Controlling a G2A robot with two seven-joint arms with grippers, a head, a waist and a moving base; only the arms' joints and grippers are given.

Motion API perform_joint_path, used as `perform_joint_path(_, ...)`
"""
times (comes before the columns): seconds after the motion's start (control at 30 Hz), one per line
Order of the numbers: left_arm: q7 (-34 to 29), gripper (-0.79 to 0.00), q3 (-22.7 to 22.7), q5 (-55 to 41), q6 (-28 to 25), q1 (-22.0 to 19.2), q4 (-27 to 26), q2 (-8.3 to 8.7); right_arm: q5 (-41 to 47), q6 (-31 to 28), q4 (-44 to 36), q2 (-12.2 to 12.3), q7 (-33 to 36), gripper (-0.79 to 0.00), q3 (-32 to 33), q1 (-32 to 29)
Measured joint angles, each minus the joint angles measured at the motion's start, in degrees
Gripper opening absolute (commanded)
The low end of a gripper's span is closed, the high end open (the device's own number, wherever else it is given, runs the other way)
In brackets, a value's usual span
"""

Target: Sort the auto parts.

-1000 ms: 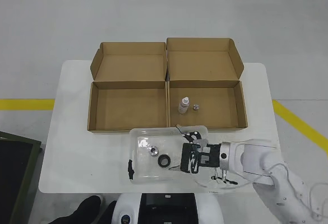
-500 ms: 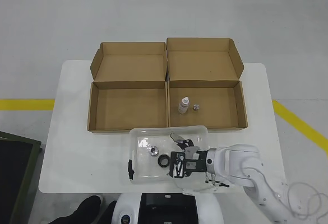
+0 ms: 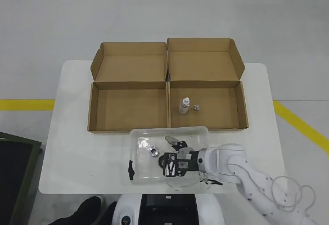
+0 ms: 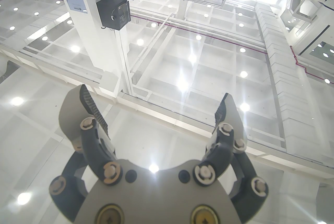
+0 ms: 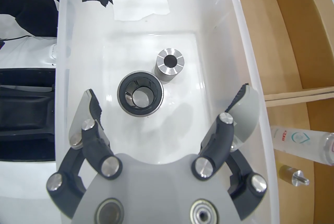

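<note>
Black ring (image 5: 140, 97) mid bin (image 5: 249, 53), off walls; right claw (image 5: 167, 92) spread wide above; left claw (image 4: 154, 92) also spread

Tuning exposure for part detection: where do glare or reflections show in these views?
Left wrist view: ceiling lamps flare into starbursts beyond the open left gripper. Right wrist view: soft sheen inside the clear bin around the black ring and metal sleeve. Top view: table evenly lit.

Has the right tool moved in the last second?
Yes. In the top view the right tool has slid along the clear plastic bin, away from the end nearest its arm and toward the taped end, reaching the black-rimmed ring.
</note>
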Motion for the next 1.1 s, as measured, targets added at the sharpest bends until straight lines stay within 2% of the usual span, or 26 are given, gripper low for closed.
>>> perform_joint_path(0.3,0.0,0.0,0.0,0.0,0.0,0.0,0.0,0.0,-0.3,0.3,2.8,-0.6,-0.2,0.0,-2.4,1.0)
perform_joint_path(0.33,0.0,0.0,0.0,0.0,0.0,0.0,0.0,0.0,-0.3,0.3,3.0,-0.7,-0.3,-0.025,-2.6,1.0)
perform_joint_path(0.47,0.0,0.0,0.0,0.0,0.0,0.0,0.0,0.0,-0.5,0.2,3.7,-0.9,-0.4,-0.219,-3.4,1.3)
perform_joint_path(0.8,0.0,0.0,0.0,0.0,0.0,0.0,0.0,0.0,-0.7,-0.1,5.1,-1.4,-0.8,-0.48,-4.8,2.3)
perform_joint_path(0.83,0.0,0.0,0.0,0.0,0.0,0.0,0.0,0.0,-0.7,-0.1,5.3,-1.4,-0.9,-0.52,-4.8,2.4)
perform_joint_path(0.9,0.0,0.0,0.0,0.0,0.0,0.0,0.0,0.0,-0.7,-0.2,5.6,-1.4,-1.1,-0.671,-4.7,2.4)
perform_joint_path(0.97,0.0,0.0,0.0,0.0,0.0,0.0,0.0,0.0,-0.8,-0.4,5.6,-1.4,-1.2,-0.785,-4.4,2.4)
perform_joint_path(1.1,0.0,0.0,0.0,0.0,0.0,0.0,0.0,0.0,-0.3,-1.0,4.4,-1.1,-1.3,-0.785,-3.3,2.0)
